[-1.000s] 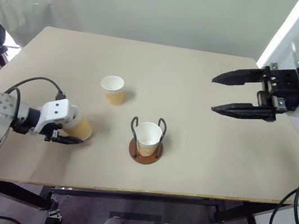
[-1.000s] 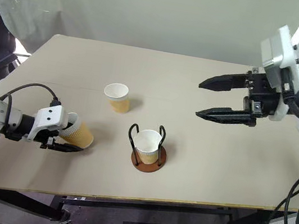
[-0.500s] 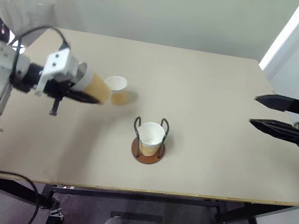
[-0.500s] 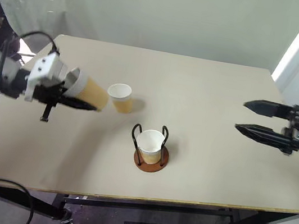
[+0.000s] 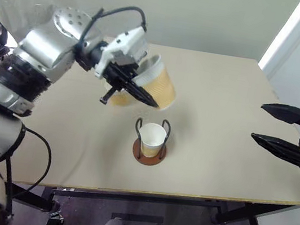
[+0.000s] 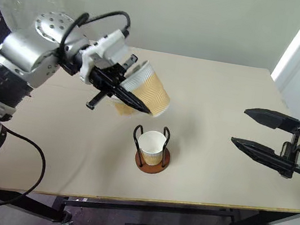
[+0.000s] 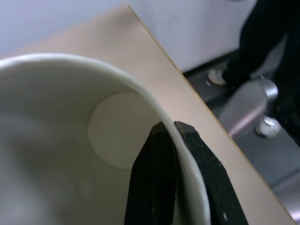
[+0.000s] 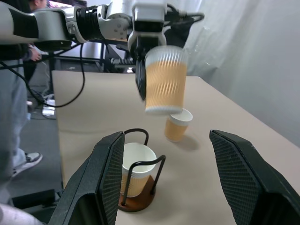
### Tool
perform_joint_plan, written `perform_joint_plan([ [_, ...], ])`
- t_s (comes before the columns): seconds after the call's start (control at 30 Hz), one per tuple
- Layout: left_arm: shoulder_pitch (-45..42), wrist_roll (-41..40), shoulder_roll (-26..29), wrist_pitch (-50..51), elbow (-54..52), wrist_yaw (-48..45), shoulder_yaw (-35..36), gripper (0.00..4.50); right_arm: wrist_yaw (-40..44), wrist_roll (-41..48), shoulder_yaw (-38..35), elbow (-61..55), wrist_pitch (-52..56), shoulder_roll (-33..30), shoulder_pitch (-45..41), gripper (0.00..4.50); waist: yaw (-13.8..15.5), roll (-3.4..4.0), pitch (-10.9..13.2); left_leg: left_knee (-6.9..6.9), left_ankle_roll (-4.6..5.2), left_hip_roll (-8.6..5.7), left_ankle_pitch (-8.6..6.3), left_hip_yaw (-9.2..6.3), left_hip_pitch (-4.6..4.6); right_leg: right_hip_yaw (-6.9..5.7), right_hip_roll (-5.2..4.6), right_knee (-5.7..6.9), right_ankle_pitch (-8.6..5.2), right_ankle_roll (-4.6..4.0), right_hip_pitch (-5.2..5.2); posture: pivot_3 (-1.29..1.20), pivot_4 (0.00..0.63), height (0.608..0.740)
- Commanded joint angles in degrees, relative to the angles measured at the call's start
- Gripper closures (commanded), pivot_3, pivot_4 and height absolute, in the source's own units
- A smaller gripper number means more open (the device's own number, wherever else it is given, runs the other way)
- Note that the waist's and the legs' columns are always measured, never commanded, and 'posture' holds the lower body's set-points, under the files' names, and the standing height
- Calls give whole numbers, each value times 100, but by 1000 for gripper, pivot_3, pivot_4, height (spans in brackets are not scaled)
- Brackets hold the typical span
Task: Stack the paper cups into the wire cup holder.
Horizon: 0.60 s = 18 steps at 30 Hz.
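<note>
Partly hidden: the upright yellow-tan paper cup standing on the beige table [image 5: 227,90] is largely covered in both eye views by the left gripper carrying the ribbed tan paper cup with white rim [image 5: 160,83]; a tan sliver [image 5: 119,99] remains visible.

Partly hidden: the lower wall of the white-rimmed paper cup [image 5: 151,137] seated in the dark wire cup holder with reddish-brown disc base [image 5: 148,153] is crossed by wire loops.

Cut off: the right gripper [image 5: 284,131] is truncated at the picture edge in the left eye view.

Cut off and blurred: the carried cup's white interior in the left wrist view.

Cut off: a person in the right wrist view.
</note>
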Motion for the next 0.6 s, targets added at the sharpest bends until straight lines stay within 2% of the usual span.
perform_joint_plan([
  [0.03, -340, -144, -45, -537, 334, -216, -570, 4485, -211, 168, -424, -251, -81, -164, 225, 1556, 27, 2, 1, 3, 7, 1, -4, -1, -3, 1, -1, 0, -2, 4, 0, 0, 150, 740],
  [0.3, -637, -700, -91, -834, 263, -216, -1392, 4485, -495, 310, -538, -444, -195, -267, 548, 1556, 69, 5, 5, 58, 42, 2, -44, 8, -37, -1, -2, -2, -17, 33, -3, 0, 150, 740],
  [0.6, -904, -701, -185, -1362, 353, -216, -2200, 4485, -666, 377, -644, -555, -290, -329, 724, 1556, 87, 5, 5, 87, 64, -1, -62, 16, -47, 3, -7, -3, -20, 51, 5, 0, 150, 740],
])
